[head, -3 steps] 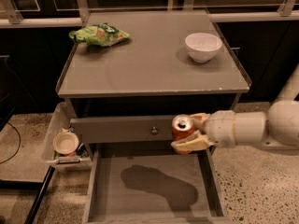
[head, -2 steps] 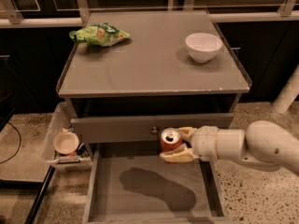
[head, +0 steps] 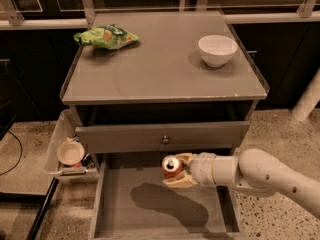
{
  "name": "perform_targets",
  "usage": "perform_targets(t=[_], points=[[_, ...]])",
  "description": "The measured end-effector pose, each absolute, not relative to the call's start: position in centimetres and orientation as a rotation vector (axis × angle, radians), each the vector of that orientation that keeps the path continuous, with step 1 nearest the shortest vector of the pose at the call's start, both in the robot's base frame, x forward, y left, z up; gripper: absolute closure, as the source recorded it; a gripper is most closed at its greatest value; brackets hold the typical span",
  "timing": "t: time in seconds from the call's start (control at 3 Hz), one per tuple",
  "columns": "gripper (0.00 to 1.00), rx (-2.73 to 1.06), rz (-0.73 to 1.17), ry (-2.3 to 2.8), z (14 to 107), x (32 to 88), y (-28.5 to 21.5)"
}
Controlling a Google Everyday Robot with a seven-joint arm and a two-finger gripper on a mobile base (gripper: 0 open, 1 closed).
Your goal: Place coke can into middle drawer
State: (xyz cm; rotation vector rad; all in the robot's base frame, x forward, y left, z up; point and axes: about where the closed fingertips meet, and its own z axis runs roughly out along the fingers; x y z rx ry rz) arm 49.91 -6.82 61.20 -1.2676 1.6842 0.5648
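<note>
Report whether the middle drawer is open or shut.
Open. The middle drawer is pulled out, floor exposed below the knobbed drawer front; the gripper holds the coke can above it.

Pincer [head: 179, 170] with coke can [head: 171, 167] above middle drawer [head: 125, 220], below drawer front [head: 130, 137]

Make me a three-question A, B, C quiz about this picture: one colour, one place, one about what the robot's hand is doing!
1. What colour is the chip bag on the cabinet top? A. green B. blue C. purple
2. Where is the coke can? A. on the cabinet top B. above the open middle drawer C. on the ground
3. What is the gripper doing? A. hanging open B. shut on the coke can C. touching the chip bag
Answers: 1 A, the bag is green. 2 B, the can hangs over the drawer floor. 3 B, its fingers clamp the can there.
</note>
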Motion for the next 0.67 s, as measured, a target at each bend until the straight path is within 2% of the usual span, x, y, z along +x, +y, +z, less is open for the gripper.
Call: perform_targets(t=[0.33, 0.67], points=[[1.0, -1.256, 0.542, 1.756, 56.9, 50.23, -8.63], [1.0, -1.256, 0.542, 1.756, 56.9, 50.23, -8.63]])
